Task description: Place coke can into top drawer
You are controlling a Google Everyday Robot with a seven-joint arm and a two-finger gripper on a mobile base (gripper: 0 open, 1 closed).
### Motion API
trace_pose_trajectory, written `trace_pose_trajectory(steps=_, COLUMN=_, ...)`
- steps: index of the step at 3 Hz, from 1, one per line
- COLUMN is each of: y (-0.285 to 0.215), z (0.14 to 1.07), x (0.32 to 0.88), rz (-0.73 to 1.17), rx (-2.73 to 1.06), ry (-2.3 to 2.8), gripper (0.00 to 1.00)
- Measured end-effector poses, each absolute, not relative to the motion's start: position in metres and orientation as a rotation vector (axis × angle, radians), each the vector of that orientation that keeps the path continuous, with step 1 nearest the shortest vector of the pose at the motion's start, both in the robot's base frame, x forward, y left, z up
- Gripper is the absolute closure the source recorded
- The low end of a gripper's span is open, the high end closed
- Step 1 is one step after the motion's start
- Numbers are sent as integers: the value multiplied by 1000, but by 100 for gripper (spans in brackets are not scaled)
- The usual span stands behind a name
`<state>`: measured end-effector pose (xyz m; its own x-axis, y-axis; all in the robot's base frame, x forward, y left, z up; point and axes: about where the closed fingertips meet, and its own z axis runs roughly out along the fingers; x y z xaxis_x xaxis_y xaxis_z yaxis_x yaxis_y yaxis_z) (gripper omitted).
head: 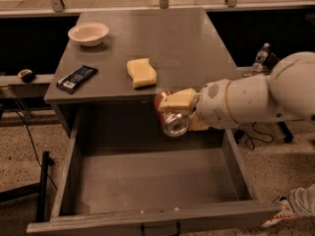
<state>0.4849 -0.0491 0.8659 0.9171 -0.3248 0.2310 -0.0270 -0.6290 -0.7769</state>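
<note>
The cream-coloured two-finger gripper (175, 113) on the thick white arm (256, 100) hangs above the rear part of the wide, shallow grey top drawer (147, 216), which stands pulled out and bare inside. Its jaws are closed on the small red aluminium coke can (174, 126), one across the upper side of the can wall and the other largely hidden beyond it. The can lies tilted on its side in that grip, silver end towards the camera, over the drawer's back edge and apparently clear of the drawer floor. Such a can is probably light, with a thin wall that dents under hard squeezing and a smooth, slippery skin. A hold across the middle of the body, as here, looks sound, and a low, gentle release should keep it from rolling towards the drawer front. No lettering can be read on the can from this angle. Behind the drawer, on the grey metal worktop (172, 38), rest a yellow rectangular sponge (141, 72), a dark blue snack bar wrapper (77, 78) with a pale patch whose print is illegible, and a shallow white bowl (88, 33).
</note>
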Motion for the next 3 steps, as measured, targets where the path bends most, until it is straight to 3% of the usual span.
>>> trace_pose_trajectory(steps=3, y=29, z=754, x=507, rz=-226, rx=-2282, ry=195, gripper=100)
